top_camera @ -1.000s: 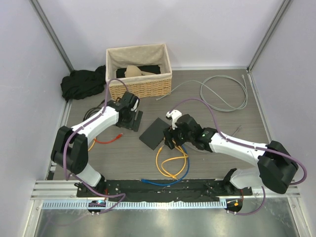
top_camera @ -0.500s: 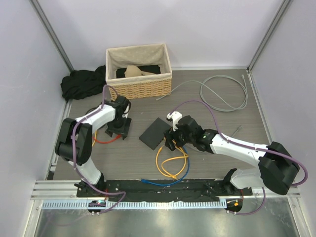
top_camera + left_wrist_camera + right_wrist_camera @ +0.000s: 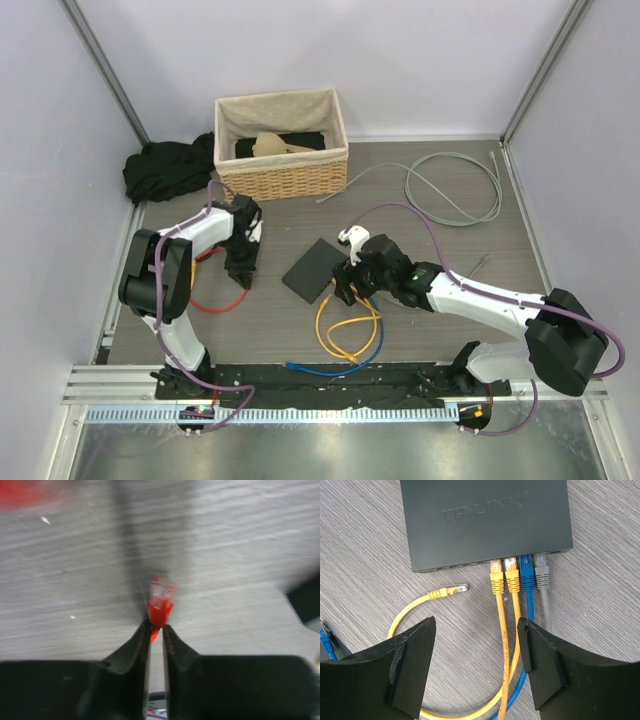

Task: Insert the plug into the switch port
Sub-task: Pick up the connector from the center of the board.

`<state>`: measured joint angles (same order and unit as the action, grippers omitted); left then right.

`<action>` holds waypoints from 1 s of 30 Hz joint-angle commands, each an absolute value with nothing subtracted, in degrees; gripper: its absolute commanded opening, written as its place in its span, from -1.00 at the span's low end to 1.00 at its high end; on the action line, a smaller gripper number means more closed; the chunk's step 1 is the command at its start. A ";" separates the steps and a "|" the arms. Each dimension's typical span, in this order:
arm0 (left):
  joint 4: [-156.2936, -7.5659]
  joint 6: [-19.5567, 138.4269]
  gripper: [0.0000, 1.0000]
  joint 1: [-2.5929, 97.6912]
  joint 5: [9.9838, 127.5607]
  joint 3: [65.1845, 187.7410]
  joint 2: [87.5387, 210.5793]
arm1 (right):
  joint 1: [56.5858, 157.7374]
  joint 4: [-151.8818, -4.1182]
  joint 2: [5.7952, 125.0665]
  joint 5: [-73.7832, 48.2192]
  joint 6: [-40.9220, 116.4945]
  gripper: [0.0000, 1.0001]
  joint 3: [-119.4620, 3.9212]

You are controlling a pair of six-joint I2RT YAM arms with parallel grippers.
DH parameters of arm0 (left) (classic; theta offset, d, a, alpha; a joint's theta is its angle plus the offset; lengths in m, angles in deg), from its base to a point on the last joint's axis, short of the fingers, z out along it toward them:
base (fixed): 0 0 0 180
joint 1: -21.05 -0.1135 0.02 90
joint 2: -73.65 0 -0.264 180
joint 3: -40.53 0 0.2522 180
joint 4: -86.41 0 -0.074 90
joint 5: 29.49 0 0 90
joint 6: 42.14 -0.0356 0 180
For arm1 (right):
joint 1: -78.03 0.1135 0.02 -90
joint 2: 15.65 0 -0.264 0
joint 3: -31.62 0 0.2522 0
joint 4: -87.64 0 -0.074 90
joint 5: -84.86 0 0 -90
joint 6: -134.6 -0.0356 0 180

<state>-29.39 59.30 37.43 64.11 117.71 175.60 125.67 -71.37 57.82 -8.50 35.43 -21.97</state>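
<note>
As the left gripper (image 3: 156, 628) pinches the red plug (image 3: 160, 604) at its fingertips (grasp step, apparently), next: carry to switch (image 3: 485, 525); right gripper (image 3: 475, 630) wide, empty.

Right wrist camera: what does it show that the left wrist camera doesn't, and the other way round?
Only the right wrist view: two yellow plugs, a blue plug and a grey plug in the switch's ports, a loose yellow plug lying beside them, and the right gripper open. Only the left wrist view: a blurred red plug pinched at the tips of the left gripper. Both: the switch (just a dark corner in the left view), the grey table and each camera's own black fingers.
</note>
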 commanded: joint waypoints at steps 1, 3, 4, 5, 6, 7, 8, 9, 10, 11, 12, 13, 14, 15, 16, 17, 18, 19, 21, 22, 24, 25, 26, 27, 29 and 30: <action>-29.29 64.10 -0.84 37.40 71.92 119.68 167.89 | 125.85 -74.73 56.16 -9.45 35.72 0.48 -22.74; -31.83 70.85 -1.00 37.40 74.03 120.21 163.23 | 125.93 -75.25 55.89 -9.97 35.29 0.48 -23.09; -33.14 74.01 -1.00 37.40 74.74 119.95 161.82 | 126.02 -75.69 55.72 -10.24 34.94 0.47 -23.44; -36.64 82.14 -0.99 37.83 76.05 119.43 160.42 | 126.20 -76.65 55.54 -10.50 34.58 0.47 -23.62; -39.19 85.87 -1.00 38.27 76.68 118.55 156.92 | 126.37 -77.18 55.45 -10.59 34.15 0.47 -23.79; -41.48 89.31 -1.00 38.89 76.60 116.37 155.58 | 126.64 -77.89 55.19 -10.50 32.92 0.47 -24.14; -45.68 96.47 -0.99 40.46 74.85 115.21 154.00 | 127.33 -80.42 55.10 -10.24 32.22 0.47 -24.15; -47.46 98.98 -0.99 41.43 73.79 114.24 151.72 | 127.95 -81.66 55.02 -9.89 31.51 0.48 -24.06; -48.96 101.70 -0.96 42.22 72.30 113.19 150.66 | 128.65 -82.89 55.19 -7.97 30.55 0.47 -24.06; -49.32 105.04 -0.97 43.62 70.11 112.83 150.04 | 129.44 -85.08 55.45 -7.00 30.10 0.48 -24.06; -49.50 106.81 -0.98 44.33 69.13 112.65 148.99 | 131.28 -85.88 55.71 -5.86 29.75 0.48 -24.67; -49.85 107.96 -0.99 45.04 68.43 112.30 148.54 | 131.99 -86.59 56.67 -2.28 28.79 0.48 -25.02; -50.03 109.02 -0.99 46.78 67.73 112.04 148.10 | 132.87 -88.42 57.21 -0.59 28.26 0.49 -25.37; -50.21 110.94 -0.99 47.76 66.06 111.86 147.75 | 134.01 -89.66 57.73 0.56 27.73 0.49 -25.90; -50.55 111.57 -0.98 48.64 65.44 111.51 147.31 | 134.63 -91.06 59.30 1.96 27.20 0.50 -26.08; -50.56 112.36 -0.99 50.04 64.91 111.51 147.13 | 134.98 -93.60 60.28 2.67 26.24 0.51 -26.17; -50.65 113.41 -0.99 50.66 64.38 111.16 147.04 | 135.86 -94.49 61.33 3.20 25.45 0.51 -27.04; -51.52 113.77 -0.98 51.63 64.20 110.98 147.22 | 136.13 -95.29 62.21 3.73 24.83 0.50 -27.48; -51.52 114.30 -0.99 52.42 64.03 110.90 147.30 | 136.74 -97.22 64.85 5.49 23.25 0.51 -28.36; -51.53 114.65 -0.99 52.95 63.68 110.81 147.31 | 137.09 -98.01 65.55 5.75 22.81 0.50 -28.63; -51.96 114.74 -0.98 53.30 63.50 110.63 147.04 | 137.36 -99.60 67.75 7.94 21.75 0.51 -29.07; -52.05 114.91 -0.98 53.48 63.50 110.54 146.87 | 137.71 -100.12 68.54 8.91 21.40 0.48 -28.98; -52.05 114.92 -0.98 53.48 63.41 110.46 146.43 | 137.71 -100.91 69.16 10.05 21.14 0.46 -28.98; -52.05 114.83 -0.98 53.57 63.32 110.28 146.17 | 137.71 -101.27 70.30 10.93 20.79 0.43 -29.07; -52.14 114.30 -0.95 53.57 63.24 110.02 145.46 | 137.63 -101.45 71.10 10.59 20.61 0.18 -29.42; -52.14 114.04 -0.92 53.57 63.24 109.93 145.20 | 137.71 -101.62 71.36 9.55 20.43 -0.19 -29.51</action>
<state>-49.61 113.50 53.34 64.76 110.32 148.15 137.34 -96.24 70.39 6.67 22.69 -26.93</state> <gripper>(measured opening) 0.023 0.622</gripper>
